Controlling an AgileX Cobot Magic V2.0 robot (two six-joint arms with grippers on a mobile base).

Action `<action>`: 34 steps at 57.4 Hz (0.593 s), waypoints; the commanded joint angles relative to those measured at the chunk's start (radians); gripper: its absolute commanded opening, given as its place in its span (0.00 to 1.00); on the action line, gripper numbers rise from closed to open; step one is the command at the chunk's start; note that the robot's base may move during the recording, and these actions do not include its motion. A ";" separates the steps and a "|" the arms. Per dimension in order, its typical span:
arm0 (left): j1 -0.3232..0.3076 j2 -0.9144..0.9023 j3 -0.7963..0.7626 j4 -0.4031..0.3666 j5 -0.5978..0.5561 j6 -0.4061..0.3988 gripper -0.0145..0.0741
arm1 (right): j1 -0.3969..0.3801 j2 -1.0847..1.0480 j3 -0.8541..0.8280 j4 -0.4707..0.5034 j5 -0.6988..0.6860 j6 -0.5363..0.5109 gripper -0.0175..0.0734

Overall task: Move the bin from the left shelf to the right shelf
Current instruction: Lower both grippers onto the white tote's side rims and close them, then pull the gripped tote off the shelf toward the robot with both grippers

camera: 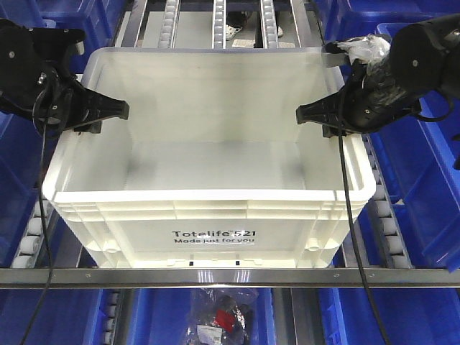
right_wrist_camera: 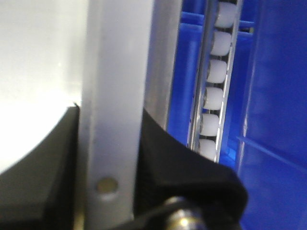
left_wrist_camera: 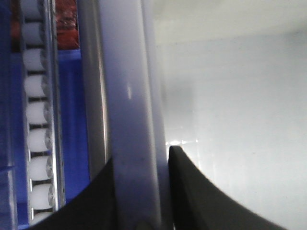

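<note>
Left claw [camera: 108, 118] and right claw [camera: 318, 122] matte black, tapered fingers [left_wrist_camera: 201, 191]; black cables [camera: 44, 215]; silver screw [right_wrist_camera: 180, 218] at right base.

Blue plastic bins [camera: 424, 201] crowd both sides under bright light.

One white bin [camera: 215, 237], two black tools, left tool [camera: 108, 118] and right tool [camera: 316, 122], one clear bag [camera: 223, 323], several blue bins [camera: 424, 180]
</note>
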 commanded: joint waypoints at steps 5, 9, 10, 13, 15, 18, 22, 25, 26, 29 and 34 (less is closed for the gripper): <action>-0.002 -0.032 -0.027 0.044 -0.031 0.015 0.15 | -0.001 -0.048 -0.031 -0.012 -0.049 -0.023 0.18; -0.002 -0.032 -0.027 0.043 -0.039 0.015 0.15 | -0.001 -0.049 -0.031 -0.012 -0.060 -0.024 0.18; -0.002 -0.032 -0.027 0.043 -0.039 0.015 0.15 | -0.001 -0.049 -0.031 -0.012 -0.063 -0.024 0.18; -0.002 -0.035 -0.027 0.042 -0.028 0.015 0.15 | -0.001 -0.049 -0.031 -0.008 -0.065 -0.020 0.18; -0.003 -0.039 -0.027 0.040 -0.015 0.014 0.15 | -0.001 -0.052 -0.031 -0.001 -0.057 -0.019 0.18; -0.005 -0.047 -0.028 0.040 0.000 0.014 0.15 | -0.001 -0.060 -0.031 0.001 -0.041 -0.019 0.18; -0.005 -0.068 -0.028 0.031 0.013 0.014 0.15 | -0.001 -0.073 -0.031 0.005 -0.031 -0.019 0.18; -0.005 -0.088 -0.028 0.029 0.024 0.014 0.15 | -0.001 -0.089 -0.031 0.010 -0.016 -0.019 0.19; -0.005 -0.097 -0.028 0.029 0.029 0.014 0.15 | -0.001 -0.094 -0.032 0.010 -0.013 -0.019 0.19; -0.005 -0.117 -0.028 0.023 0.042 0.014 0.15 | -0.001 -0.111 -0.032 0.010 -0.004 -0.019 0.19; -0.005 -0.152 -0.028 0.015 0.068 0.014 0.15 | -0.001 -0.147 -0.032 0.007 0.016 -0.019 0.19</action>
